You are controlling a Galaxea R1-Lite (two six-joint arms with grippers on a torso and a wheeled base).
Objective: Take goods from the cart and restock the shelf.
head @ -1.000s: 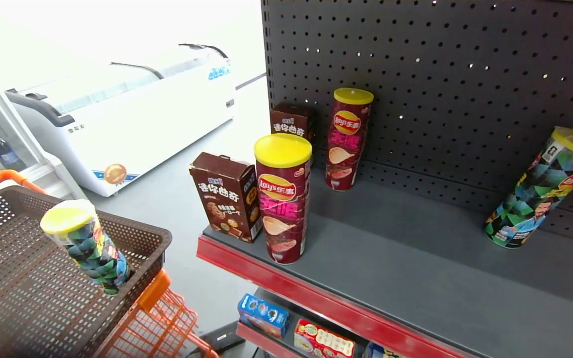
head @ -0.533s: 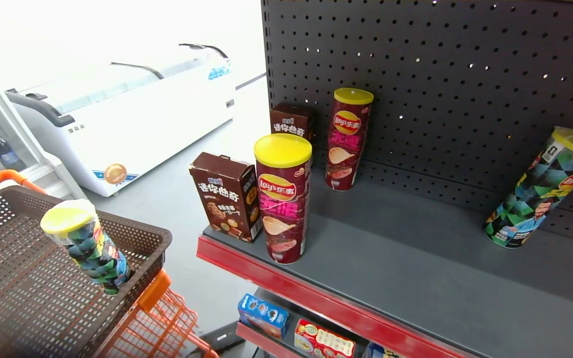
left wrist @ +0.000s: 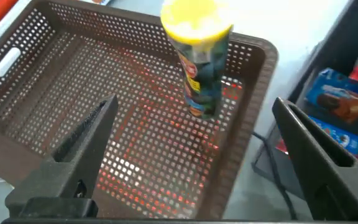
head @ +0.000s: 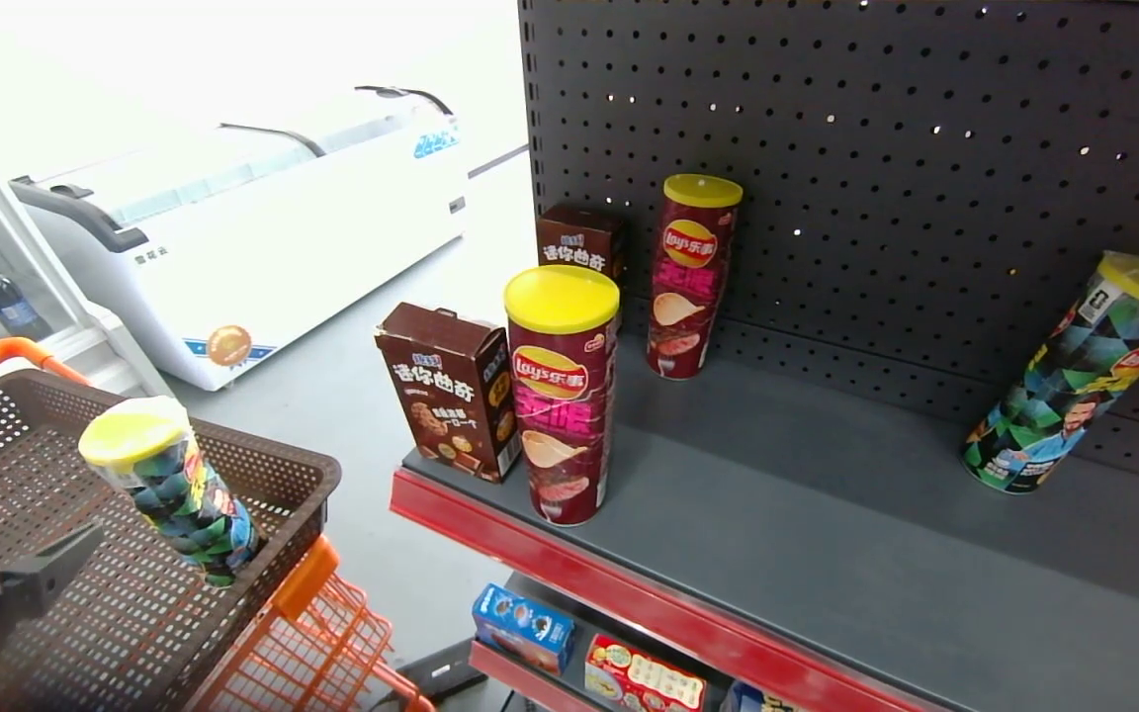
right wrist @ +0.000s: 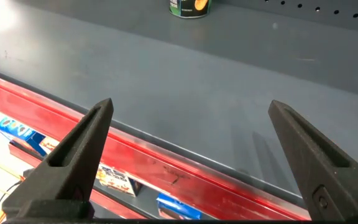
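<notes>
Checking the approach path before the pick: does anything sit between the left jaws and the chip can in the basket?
Nothing visible does. The left jaws stand open above the basket, and the chip can stands upright, alone on the basket floor ahead of them.

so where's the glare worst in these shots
Head view: the room behind the freezer is blown out white, and light shines through pegboard holes. Left wrist view: floor past the basket is washed out. Right wrist view: bright glare patch at the shelf's upper left.
</notes>
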